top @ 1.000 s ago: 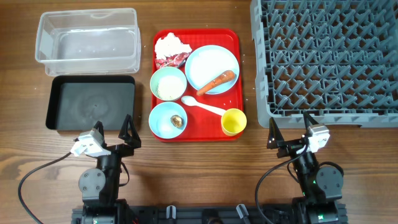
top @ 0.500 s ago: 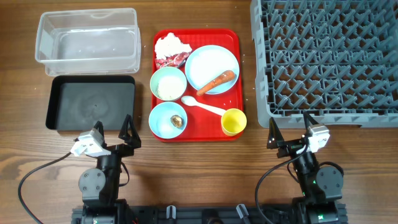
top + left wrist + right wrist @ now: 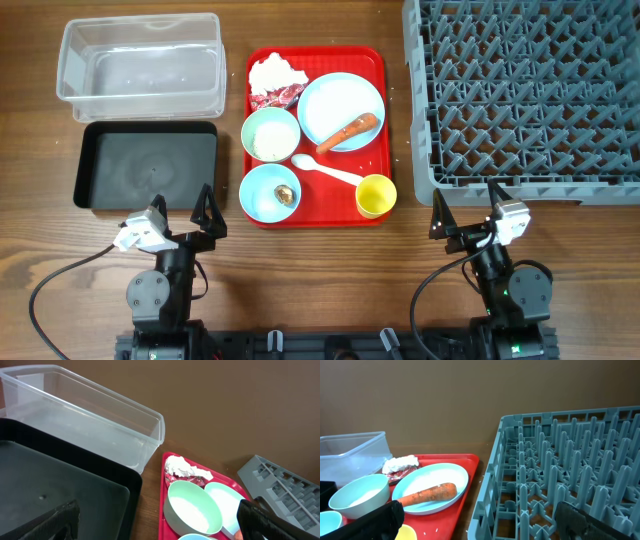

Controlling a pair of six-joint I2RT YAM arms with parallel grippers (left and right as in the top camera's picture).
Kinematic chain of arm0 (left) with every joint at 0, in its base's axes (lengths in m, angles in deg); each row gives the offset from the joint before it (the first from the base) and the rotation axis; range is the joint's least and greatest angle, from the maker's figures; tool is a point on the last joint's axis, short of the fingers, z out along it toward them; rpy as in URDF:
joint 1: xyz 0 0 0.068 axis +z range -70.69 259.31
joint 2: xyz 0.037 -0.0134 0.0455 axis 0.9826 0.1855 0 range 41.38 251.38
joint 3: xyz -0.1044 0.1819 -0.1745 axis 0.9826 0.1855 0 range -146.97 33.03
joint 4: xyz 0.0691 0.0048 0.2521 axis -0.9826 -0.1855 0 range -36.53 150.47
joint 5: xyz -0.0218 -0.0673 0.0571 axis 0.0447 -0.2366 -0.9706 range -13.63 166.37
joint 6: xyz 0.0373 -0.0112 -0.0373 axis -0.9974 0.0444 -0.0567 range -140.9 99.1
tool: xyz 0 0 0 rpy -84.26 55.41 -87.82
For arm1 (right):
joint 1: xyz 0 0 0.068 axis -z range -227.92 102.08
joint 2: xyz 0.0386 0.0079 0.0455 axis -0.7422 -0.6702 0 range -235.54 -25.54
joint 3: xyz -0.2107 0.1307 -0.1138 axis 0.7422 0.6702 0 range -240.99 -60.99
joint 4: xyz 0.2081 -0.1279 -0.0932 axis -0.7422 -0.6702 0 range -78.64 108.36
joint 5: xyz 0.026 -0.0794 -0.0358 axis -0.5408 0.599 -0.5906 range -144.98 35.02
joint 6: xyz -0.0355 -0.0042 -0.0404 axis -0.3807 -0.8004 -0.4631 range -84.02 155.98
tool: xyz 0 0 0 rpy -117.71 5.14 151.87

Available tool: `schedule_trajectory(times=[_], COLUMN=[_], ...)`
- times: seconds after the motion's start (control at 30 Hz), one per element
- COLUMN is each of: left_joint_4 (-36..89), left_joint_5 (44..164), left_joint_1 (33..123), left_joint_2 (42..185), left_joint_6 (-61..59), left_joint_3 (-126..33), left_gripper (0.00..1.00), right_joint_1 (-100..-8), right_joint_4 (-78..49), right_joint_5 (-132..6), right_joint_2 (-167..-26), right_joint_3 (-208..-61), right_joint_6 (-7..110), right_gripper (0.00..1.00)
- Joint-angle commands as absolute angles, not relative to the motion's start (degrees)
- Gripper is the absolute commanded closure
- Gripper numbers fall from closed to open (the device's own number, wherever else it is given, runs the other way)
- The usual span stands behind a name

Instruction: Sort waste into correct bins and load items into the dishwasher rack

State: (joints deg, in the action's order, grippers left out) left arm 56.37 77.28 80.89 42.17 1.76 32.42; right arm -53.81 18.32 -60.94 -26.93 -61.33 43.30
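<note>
Okay, nothing's sorted yet, my left gripper [image 3: 179, 205] and right gripper [image 3: 466, 202] gape wide and empty at the tabletop's [image 3: 330, 285] near edge, so next I'd reach for the crumpled tissue [image 3: 273, 70].

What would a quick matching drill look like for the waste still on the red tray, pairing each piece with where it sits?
Things:
1. carrot
2. white rice
3. brown morsel
4. crumpled tissue

Places:
a. in the light-blue bowl
b. straight on the red tray, back left corner
c. on the light-blue plate
d. in the pale-green bowl

Pairs: 1-c, 2-d, 3-a, 4-b
</note>
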Motion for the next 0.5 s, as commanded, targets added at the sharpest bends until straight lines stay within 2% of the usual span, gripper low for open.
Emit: schedule_trajectory(times=[0.0, 0.33, 0.47], left_joint_4=[56.19, 56.35, 59.95], left_joint_5=[76.95, 76.32, 76.52], left_joint_1=[80.65, 80.7, 80.7], left_joint_2=[41.98, 41.98, 41.98], left_joint_6=[2.06, 1.89, 2.11], left_joint_3=[32.69, 32.69, 32.69], left_gripper=[0.0, 0.0, 0.0], right_joint_1=[-53.53, -53.53, -53.53], right_joint_4=[18.67, 18.67, 18.67], right_joint_5=[-60.41, -60.41, -60.41], right_joint_2=[-26.89, -26.89, -26.89], right_joint_3=[-61.28, -61.28, -61.28], right_joint_6=[43.6, 43.58, 43.54], right_gripper=[0.0, 0.0, 0.0])
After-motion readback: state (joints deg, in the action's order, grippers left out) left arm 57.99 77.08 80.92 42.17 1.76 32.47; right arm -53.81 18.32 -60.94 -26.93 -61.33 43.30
